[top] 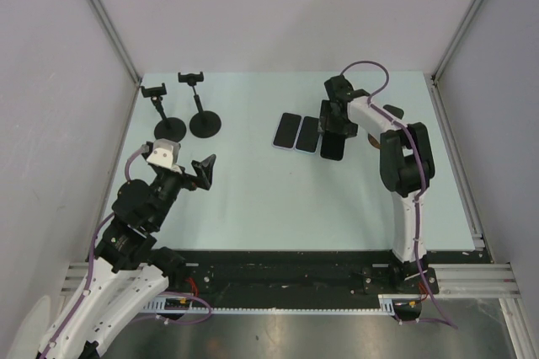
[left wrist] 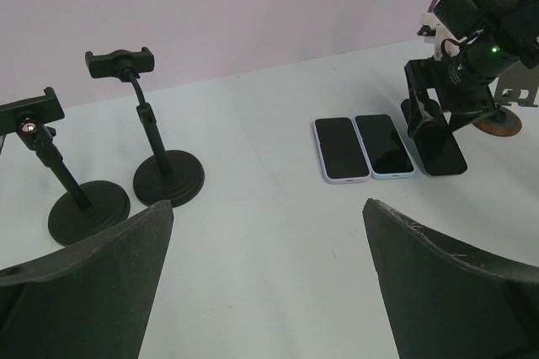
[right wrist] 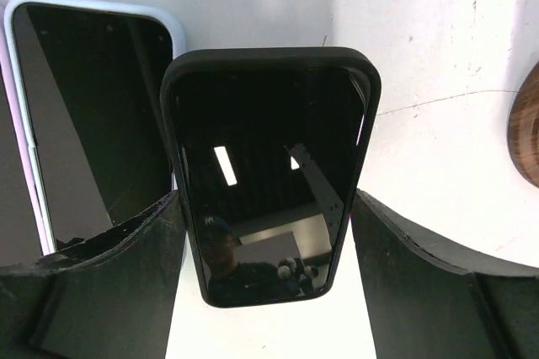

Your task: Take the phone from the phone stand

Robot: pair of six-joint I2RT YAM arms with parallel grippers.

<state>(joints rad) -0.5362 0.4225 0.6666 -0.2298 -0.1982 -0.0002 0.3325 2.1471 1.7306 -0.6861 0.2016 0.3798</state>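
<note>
A black phone (right wrist: pixel 269 165) lies flat on the table, also seen in the top view (top: pixel 332 148) and the left wrist view (left wrist: pixel 445 155). My right gripper (right wrist: pixel 268 199) is down over its far end (top: pixel 335 127), and its fingers (right wrist: pixel 126 266) press against both long edges, so it is shut on the phone. Two black phone stands (top: pixel 169 127) (top: pixel 205 123) stand empty at the back left; the left wrist view shows them too (left wrist: pixel 88 207) (left wrist: pixel 168 175). My left gripper (left wrist: pixel 269 207) is open and empty, above the table near its left side (top: pixel 205 169).
A lilac-cased phone (top: pixel 288 130) and a light-blue-cased phone (top: pixel 307 134) lie side by side just left of the black one. A brown wooden disc (right wrist: pixel 526 136) lies right of the right gripper. Grey walls close in the table.
</note>
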